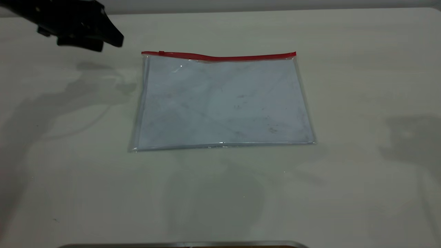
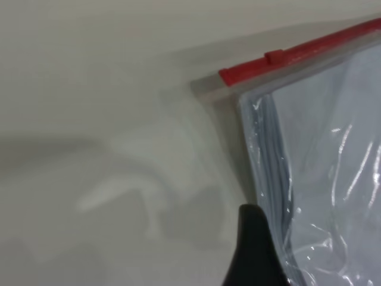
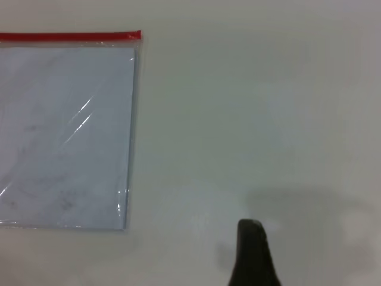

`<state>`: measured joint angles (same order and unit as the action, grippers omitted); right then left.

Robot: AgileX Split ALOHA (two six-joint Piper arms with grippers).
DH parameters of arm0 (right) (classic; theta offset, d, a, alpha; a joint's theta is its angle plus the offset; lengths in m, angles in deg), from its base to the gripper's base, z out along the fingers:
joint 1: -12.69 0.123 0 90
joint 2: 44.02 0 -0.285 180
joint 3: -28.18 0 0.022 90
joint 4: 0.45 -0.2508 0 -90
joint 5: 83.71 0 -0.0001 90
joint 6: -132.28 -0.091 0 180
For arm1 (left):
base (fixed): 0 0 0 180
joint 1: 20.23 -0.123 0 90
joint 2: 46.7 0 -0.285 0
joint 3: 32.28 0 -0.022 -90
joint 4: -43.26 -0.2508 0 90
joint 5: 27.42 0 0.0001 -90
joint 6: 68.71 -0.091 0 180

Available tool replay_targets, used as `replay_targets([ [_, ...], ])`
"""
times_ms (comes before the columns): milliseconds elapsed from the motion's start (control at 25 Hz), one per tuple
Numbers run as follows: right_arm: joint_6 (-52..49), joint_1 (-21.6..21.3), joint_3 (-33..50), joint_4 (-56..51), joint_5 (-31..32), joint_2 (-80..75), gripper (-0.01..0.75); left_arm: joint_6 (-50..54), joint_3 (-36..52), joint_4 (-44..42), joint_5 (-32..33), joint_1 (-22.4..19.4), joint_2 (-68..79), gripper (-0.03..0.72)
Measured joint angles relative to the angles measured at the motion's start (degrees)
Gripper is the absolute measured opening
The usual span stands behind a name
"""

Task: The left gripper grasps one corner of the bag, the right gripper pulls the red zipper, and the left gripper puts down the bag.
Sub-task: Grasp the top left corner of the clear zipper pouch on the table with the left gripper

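Note:
The bag (image 1: 220,103) lies flat on the table, clear and bluish, its red zipper (image 1: 220,57) along the far edge. The small red slider (image 1: 161,52) sits near the strip's left end. My left gripper (image 1: 110,38) hovers above the table at the far left, apart from the bag's far left corner. In the left wrist view my left gripper (image 2: 253,250) is beside the bag's side edge (image 2: 268,155), with the corner (image 2: 208,86) and slider (image 2: 275,56) ahead. My right gripper (image 3: 253,253) is over bare table to the right of the bag (image 3: 65,131); it is outside the exterior view.
The pale table (image 1: 361,86) spreads wide on all sides of the bag. A grey metal edge (image 1: 182,244) runs along the front. A dark shadow (image 1: 413,137) falls on the table at the right.

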<state>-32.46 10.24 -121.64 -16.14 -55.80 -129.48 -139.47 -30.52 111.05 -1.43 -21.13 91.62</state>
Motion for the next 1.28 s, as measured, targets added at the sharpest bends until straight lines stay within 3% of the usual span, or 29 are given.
replay_targets([
  [240, 0.3, 0.0, 0.0, -0.05, 0.18, 0.0, 0.577, -5.41, -2.97, 6.7, 0.78, 0.0, 5.65, 0.59],
  [800, 0.41, 0.0, 0.0, -0.05, 0.6, 0.0, 0.578, -8.48, -9.11, 8.93, 3.85, 0.52, 14.12, 0.59],
  [1080, 0.41, 0.0, 0.0, -0.05, 0.62, 0.0, 0.578, -16.14, -9.4, 19.74, 4.32, 1.69, 17.15, 0.59],
  [1280, 0.41, 0.0, 0.0, -0.05, 0.67, 0.0, 0.578, -20.49, -9.4, 26.01, 8.16, 1.8, 18.62, 0.56],
])
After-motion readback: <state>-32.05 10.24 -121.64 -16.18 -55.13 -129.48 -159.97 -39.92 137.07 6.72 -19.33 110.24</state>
